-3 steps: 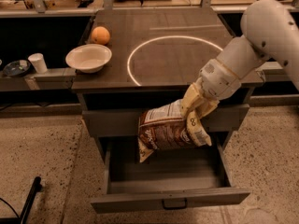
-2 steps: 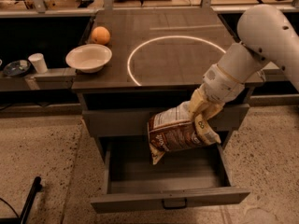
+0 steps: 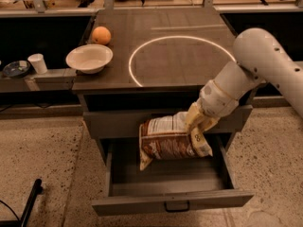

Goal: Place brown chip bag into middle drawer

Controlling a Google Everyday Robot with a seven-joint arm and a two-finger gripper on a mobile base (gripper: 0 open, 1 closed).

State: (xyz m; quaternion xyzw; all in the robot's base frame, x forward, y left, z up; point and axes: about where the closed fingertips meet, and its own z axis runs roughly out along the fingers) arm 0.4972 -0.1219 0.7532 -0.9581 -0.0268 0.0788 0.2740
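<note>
The pincer (image 3: pixel 196 128) pinches brown chip bag (image 3: pixel 165 143) over open middle drawer (image 3: pixel 142 203) — bowl (image 3: pixel 89 58), orange (image 3: pixel 101 35) on counter (image 3: pixel 189 65).

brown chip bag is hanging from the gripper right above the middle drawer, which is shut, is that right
Not quite: the middle drawer is pulled open, not shut. The camera view shows its tray extended out from the cabinet front. The rest holds: the brown chip bag hangs from the gripper, which is clamped on the bag's right end, right above that drawer.

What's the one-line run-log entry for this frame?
gripper: shut on brown chip bag | bag: held over open middle drawer | status: not yet released
</note>
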